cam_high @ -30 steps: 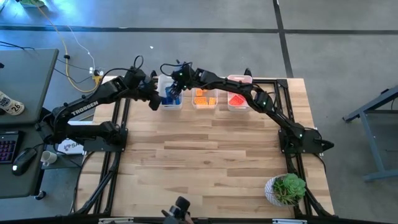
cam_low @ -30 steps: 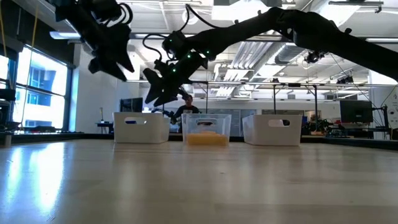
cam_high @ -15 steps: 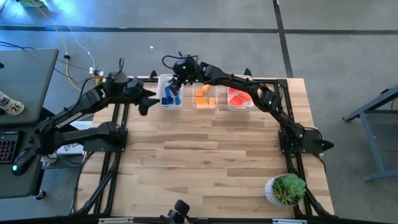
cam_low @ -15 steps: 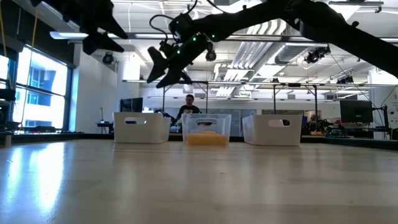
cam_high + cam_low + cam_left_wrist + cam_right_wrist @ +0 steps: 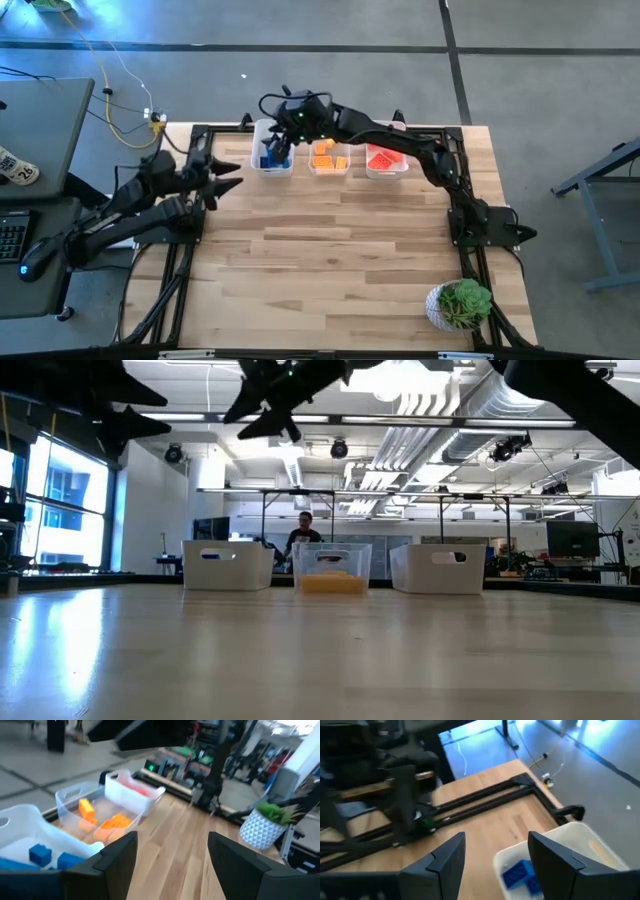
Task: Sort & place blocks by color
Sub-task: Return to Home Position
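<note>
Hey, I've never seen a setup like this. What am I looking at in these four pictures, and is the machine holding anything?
It is a robot with two dark arms at a wooden table. One picture looks straight down from above, one looks level across the tabletop, and two come from cameras on the arms' wrists. Along the far edge stand three bins: one with blue blocks, one with orange blocks, one with red blocks. A potted plant sits at a near corner. The left pincer hangs open near the table's left edge. The right pincer hangs open above the bin of blue blocks. Neither holds anything.
</note>
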`<state>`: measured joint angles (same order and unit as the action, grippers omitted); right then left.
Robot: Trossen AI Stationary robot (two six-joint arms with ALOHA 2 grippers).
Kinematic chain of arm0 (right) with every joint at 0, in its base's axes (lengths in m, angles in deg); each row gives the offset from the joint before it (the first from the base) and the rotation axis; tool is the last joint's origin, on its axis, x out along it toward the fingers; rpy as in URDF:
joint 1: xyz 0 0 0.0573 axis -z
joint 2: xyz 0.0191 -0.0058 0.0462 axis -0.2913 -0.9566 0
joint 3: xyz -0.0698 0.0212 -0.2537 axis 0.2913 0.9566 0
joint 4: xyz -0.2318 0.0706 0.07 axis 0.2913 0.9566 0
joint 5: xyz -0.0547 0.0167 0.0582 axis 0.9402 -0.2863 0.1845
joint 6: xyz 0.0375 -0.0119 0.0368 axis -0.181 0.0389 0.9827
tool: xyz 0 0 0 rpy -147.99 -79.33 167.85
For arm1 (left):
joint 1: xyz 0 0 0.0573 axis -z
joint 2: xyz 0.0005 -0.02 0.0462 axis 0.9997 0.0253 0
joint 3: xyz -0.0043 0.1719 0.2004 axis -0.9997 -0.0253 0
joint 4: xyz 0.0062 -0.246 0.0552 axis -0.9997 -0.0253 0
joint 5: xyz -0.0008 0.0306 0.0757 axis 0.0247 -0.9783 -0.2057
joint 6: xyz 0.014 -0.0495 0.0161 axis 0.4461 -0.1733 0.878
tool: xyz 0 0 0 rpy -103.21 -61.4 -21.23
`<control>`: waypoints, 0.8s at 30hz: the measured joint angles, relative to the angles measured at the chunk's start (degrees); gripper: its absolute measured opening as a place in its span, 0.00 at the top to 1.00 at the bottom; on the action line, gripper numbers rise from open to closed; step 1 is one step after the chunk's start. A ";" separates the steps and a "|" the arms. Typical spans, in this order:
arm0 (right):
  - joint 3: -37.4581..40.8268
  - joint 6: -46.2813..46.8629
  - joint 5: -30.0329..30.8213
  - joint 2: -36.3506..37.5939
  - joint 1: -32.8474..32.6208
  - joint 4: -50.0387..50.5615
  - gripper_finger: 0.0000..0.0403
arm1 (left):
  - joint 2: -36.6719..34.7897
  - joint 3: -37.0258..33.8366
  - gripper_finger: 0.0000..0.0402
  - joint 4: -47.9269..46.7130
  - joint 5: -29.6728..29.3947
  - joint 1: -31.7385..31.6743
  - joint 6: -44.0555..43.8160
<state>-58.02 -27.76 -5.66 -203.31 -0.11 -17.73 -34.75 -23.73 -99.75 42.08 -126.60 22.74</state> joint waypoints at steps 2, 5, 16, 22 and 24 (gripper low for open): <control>0.00 1.14 0.00 1.27 -1.02 1.45 0.50 | -3.66 -2.51 0.42 1.37 -0.27 0.37 -0.01; 0.00 1.27 0.02 3.21 -2.52 2.94 0.50 | -8.54 -5.78 0.42 2.57 -1.92 0.70 -0.10; 0.00 0.62 0.65 8.15 -6.52 9.06 0.50 | -14.33 -15.76 0.42 13.51 -10.01 0.71 -0.92; 0.00 -1.64 4.25 11.34 -6.86 15.58 0.50 | -14.36 -21.10 0.42 19.53 -10.66 0.73 -5.25; 0.00 -3.18 6.17 12.57 -6.66 18.28 0.50 | -14.36 -22.98 0.42 20.42 -10.59 0.72 -7.33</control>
<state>-58.02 -30.94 0.51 -190.73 -6.77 0.55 -49.12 -46.71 -79.33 31.49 -125.87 15.41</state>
